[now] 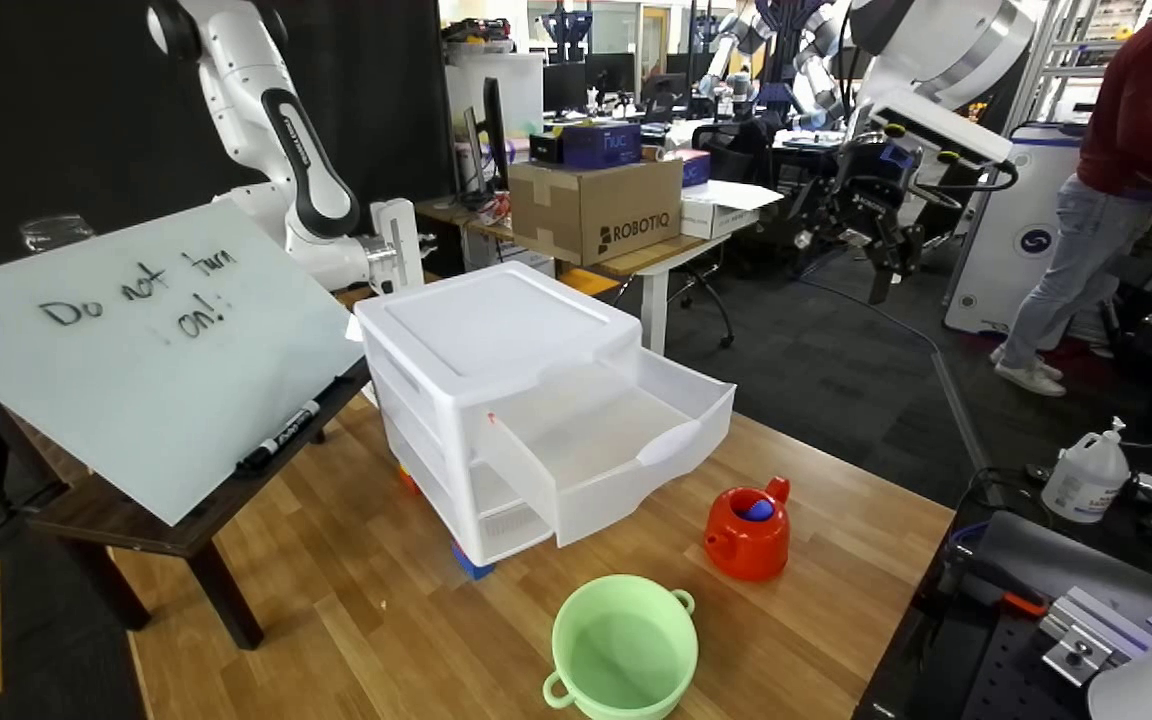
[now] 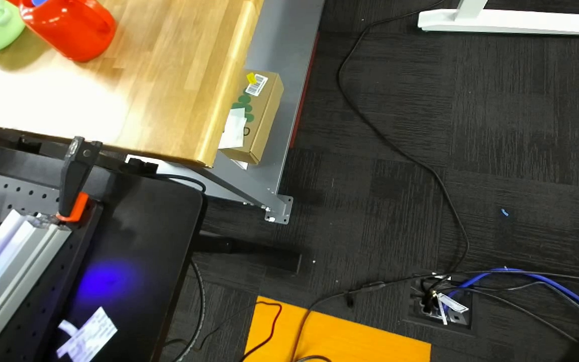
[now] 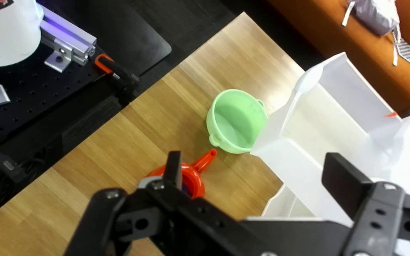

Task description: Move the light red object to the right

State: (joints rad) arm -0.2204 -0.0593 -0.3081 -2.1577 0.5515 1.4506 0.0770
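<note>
The wooden table [image 1: 836,590] is carrying the working area. On it a white set of drawers [image 1: 496,330] is standing with an upper drawer [image 1: 626,500] sticking well out, perhaps to take things from above. A white board [image 1: 166,350] is leaning on a dark stool [image 1: 121,520], its "Do not turn on!" presumably serving as a warning.

In the wrist view the robot's hand [image 3: 256,170] is holding its two fingers [image 3: 343,181] apart, gripping nothing, and in an exterior view it is hanging well above the table, probably leaving room to descend.

A pale green bowl [image 1: 626,640] is sitting mouth up on the wood. Near it, not touching, the red pot [image 1: 761,555] is standing upright, its spout [image 3: 205,161] pointing toward the bowl and its handle [image 1: 779,488] facing away, which is leaving the handle side freer for a grasp. With the hand away from it, I am guessing that the shift to the right is yet to come. A marker [image 1: 278,436] is lying along the board's lower edge, maybe stopping it from sliding. A blue block [image 1: 473,562] is showing under the drawers' near corner, seemingly propping it. Smallest, a blue piece [image 1: 758,511] is showing in the pot's mouth; I cannot tell whether it is loose.
</note>
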